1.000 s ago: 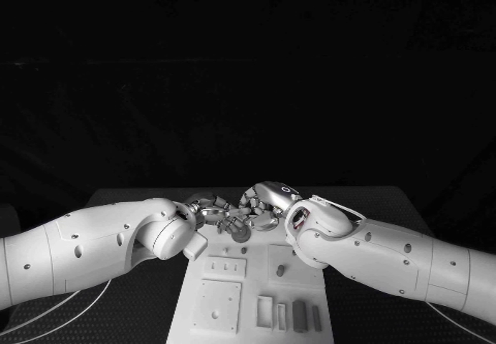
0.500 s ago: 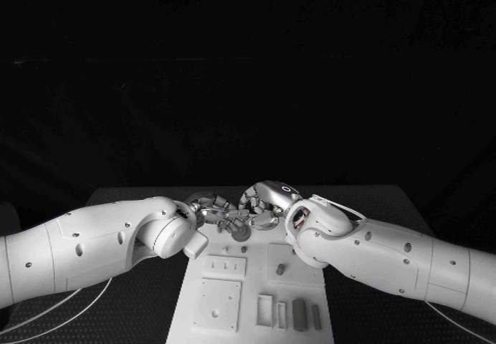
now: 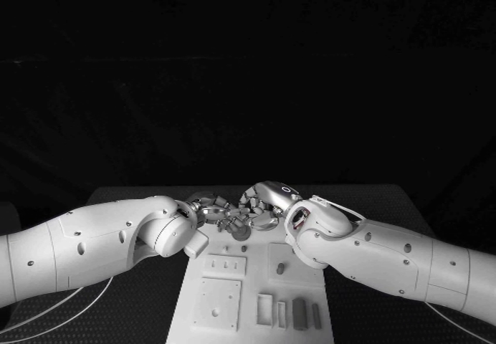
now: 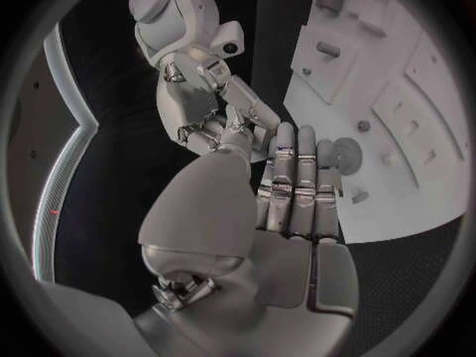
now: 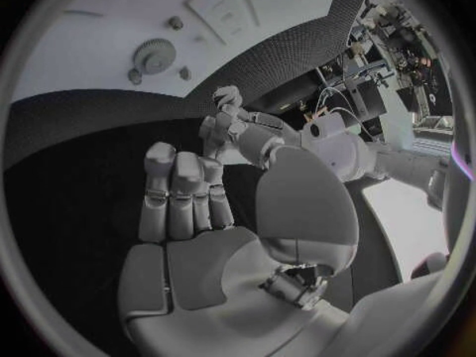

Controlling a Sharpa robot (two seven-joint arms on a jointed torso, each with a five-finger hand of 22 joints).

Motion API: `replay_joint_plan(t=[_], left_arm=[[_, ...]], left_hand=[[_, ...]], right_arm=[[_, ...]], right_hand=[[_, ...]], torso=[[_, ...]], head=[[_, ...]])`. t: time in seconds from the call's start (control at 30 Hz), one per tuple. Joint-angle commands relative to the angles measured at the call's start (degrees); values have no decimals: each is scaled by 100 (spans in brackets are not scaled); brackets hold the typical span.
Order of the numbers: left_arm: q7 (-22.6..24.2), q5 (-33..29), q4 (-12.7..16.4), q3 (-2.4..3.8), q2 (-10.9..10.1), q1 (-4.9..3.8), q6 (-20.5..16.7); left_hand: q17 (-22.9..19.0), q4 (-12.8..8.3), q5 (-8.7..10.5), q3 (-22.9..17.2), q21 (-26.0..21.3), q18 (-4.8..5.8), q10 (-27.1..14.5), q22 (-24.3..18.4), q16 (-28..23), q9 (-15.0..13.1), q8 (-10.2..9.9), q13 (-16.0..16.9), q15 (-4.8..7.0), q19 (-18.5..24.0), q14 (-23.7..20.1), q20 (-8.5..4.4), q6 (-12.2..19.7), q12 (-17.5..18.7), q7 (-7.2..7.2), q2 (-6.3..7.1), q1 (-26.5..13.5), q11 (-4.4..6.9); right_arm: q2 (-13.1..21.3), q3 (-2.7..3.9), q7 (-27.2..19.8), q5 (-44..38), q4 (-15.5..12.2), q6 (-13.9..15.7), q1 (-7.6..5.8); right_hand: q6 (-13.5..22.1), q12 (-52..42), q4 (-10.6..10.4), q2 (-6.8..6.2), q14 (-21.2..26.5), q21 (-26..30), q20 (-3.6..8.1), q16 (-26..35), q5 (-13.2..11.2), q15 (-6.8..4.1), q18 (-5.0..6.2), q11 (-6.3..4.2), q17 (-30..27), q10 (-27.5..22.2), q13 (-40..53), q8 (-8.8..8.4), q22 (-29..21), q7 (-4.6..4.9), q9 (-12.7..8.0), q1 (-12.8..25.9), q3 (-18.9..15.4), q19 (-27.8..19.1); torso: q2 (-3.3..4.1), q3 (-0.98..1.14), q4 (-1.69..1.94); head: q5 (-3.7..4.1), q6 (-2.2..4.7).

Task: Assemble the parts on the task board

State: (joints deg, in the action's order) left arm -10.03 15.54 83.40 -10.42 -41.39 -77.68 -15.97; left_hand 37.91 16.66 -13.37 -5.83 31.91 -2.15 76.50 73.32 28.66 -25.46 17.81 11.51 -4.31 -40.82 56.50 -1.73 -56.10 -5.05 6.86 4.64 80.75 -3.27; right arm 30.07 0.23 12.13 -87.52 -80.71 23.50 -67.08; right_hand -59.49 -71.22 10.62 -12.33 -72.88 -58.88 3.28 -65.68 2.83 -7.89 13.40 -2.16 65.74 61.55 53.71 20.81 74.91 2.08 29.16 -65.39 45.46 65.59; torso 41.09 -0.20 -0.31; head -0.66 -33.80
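At the far end of the flat white task board (image 3: 248, 301), the silver left hand (image 3: 212, 212) and silver right hand (image 3: 264, 204) are still kept close together, little moved since before, and whether anything is held cannot be told.

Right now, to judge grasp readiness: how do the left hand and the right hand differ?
The left hand has its fingers stretched out side by side; the right hand has its fingers curled in at the tips. The left hand's fingertips reach over the task board near a round part; the right hand's fingers have black table behind them. Both appear to hold nothing.
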Motion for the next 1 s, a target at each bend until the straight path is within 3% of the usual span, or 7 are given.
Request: replay_joint_plan(t=[0.03, 0.1, 0.2, 0.37, 0.77, 0.83, 1.0], left_arm=[[69, -134, 46, 35, 48, -32, 9], [34, -201, 46, 35, 50, -32, -14], [17, -271, 45, 35, 52, -32, -44], [11, -271, 44, 35, 64, -31, -53], [-56, -238, 62, 34, 51, -28, 28], [-67, -228, 61, 34, 55, -28, 48], [-171, -144, 71, 34, 55, -26, 115]], left_hand=[[-7, -7, -351, -15, 42, -42, 32, -13, 26, 11, -22, 16, 30, 61, 2, 4, -13, 37, 18, 101, -160, -4], [-7, -13, -924, -74, 52, -45, 32, -25, 34, 8, -31, 34, 24, 81, -1, 9, -3, 45, 24, 200, -369, -15], [10, -37, -1350, -169, 70, -41, 117, -25, 68, -34, 13, 96, 33, 118, 20, 9, -65, -4, -6, 244, -377, 30], [81, -140, -1853, -280, 97, -2, 196, -27, 199, -139, 92, 265, 71, 173, 61, -19, -161, -82, -72, 218, -289, 101], [104, -367, -2012, -390, 101, 33, 219, -43, 252, -208, 125, 390, 70, 218, 15, -25, -203, -123, -112, 204, -188, 129], [105, -493, -2109, -453, 95, 53, 194, -53, 264, -230, 121, 437, 62, 250, -6, -18, -195, -122, -104, 219, -190, 119], [97, -618, -2042, -509, 94, 75, 149, -57, 269, -250, 99, 494, 47, 299, -36, -7, -161, -111, -75, 286, -306, 97]], right_arm=[[-43, -26, -87, -18, -29, -146, 48], [-44, -27, -83, -25, -31, -140, 52], [-50, -27, -74, -40, -23, -136, 56], [-59, -29, -73, -44, -18, -145, 63], [-70, -30, -59, -48, 25, -166, 75], [-74, -30, -52, -51, 28, -174, 75], [-76, -30, -34, -66, 43, -163, 75]], right_hand=[[-281, -9, 6, 39, -5, -37, 7, -18, -3, -20, 160, 1, -8, 24, -10, 47, 48, 207, 100, -28, 25, 40], [-282, -9, 7, 39, -6, -37, 8, -18, -3, -21, 160, 0, -8, 25, -10, 47, 48, 206, 101, -28, 27, 41], [-283, -9, 8, 40, -8, -38, 9, -18, -3, -21, 160, 0, -9, 27, -11, 47, 48, 206, 102, -28, 29, 43], [-285, -9, 10, 40, -10, -39, 10, -18, -3, -22, 160, -1, -10, 30, -12, 47, 47, 205, 103, -28, 31, 45], [-287, -8, 11, 41, -14, -39, 11, -17, -3, -23, 160, -2, -11, 33, -13, 46, 47, 204, 105, -28, 36, 49], [-288, -8, 11, 42, -14, -39, 11, -17, -3, -23, 160, -2, -11, 34, -13, 46, 47, 204, 106, -27, 37, 49], [-288, -7, 12, 42, -16, -40, 12, -17, -3, -23, 160, -3, -12, 35, -14, 46, 47, 203, 107, -27, 39, 50]], torso=[[1, 1, -3], [2, 0, -3], [5, 1, 0], [1, 0, 0], [2, 0, -1], [3, -2, 0], [3, -3, 1]], head=[[2, -10], [2, -14], [4, -25], [5, -38], [20, -45], [25, -50], [31, -59]])
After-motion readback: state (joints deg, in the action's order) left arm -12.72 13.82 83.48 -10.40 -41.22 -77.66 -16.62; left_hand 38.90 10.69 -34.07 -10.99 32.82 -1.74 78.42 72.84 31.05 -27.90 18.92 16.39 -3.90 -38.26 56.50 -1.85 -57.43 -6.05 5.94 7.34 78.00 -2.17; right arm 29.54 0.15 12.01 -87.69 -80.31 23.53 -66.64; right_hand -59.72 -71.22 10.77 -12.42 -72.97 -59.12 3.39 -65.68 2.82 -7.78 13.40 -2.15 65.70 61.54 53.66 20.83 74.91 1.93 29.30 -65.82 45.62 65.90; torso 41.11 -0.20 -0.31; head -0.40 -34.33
